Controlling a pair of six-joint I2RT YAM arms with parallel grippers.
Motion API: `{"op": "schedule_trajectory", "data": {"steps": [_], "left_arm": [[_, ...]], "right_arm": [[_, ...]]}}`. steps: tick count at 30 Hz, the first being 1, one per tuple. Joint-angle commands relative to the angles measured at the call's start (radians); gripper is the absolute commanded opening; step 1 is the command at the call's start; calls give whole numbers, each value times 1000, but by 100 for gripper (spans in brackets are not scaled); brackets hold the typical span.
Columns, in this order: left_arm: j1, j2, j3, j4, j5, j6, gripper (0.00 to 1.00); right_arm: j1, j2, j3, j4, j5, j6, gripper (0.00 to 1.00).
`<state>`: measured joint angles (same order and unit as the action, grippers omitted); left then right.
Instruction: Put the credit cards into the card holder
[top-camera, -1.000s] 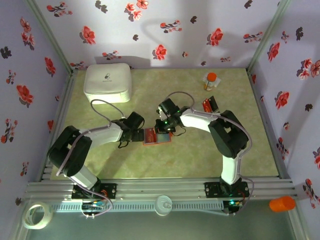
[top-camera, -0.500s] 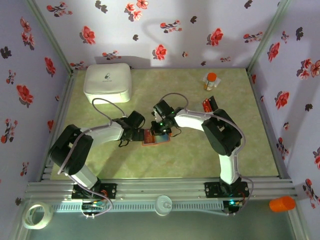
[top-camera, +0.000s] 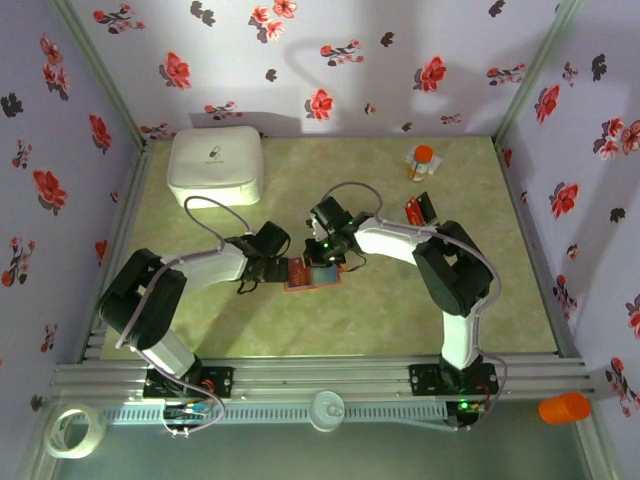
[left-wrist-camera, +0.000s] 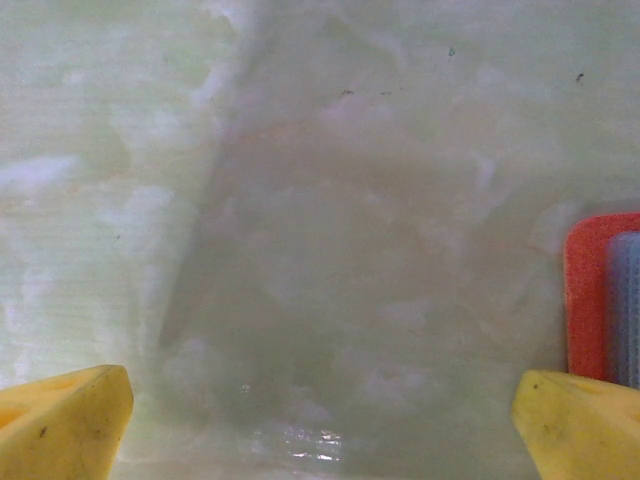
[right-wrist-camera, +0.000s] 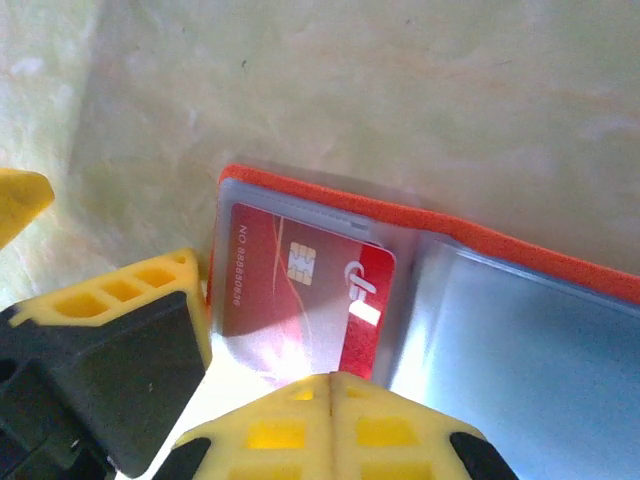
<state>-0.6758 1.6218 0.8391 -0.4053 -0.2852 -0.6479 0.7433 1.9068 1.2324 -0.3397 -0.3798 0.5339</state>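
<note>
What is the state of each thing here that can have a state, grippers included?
card holder: open, lying flat.
red card: in a clear pocket of the holder.
left gripper: open, beside the holder.
right gripper: shut, tips at the card's edge.
bottle: upright, capped.
white box: closed.

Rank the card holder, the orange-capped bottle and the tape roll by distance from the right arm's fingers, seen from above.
1. card holder, in the middle, nearest.
2. orange-capped bottle, back right.
3. tape roll, front-left corner, farthest.
</note>
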Motion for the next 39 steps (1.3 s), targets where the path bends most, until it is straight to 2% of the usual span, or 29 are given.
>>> {"op": "schedule_trajectory", "data": {"steps": [1,26,39], "left_arm": [[6,35,2,25,11,7,100],[4,44,-7,40,18,6,100],[5,41,-8,46,23,4,100]], "right_arm": [[-7,-17,-22,-26,24,-1,6],[39,87,42,-16,-4,17,6],[93,112,81,-93,80,-23,6]]}}
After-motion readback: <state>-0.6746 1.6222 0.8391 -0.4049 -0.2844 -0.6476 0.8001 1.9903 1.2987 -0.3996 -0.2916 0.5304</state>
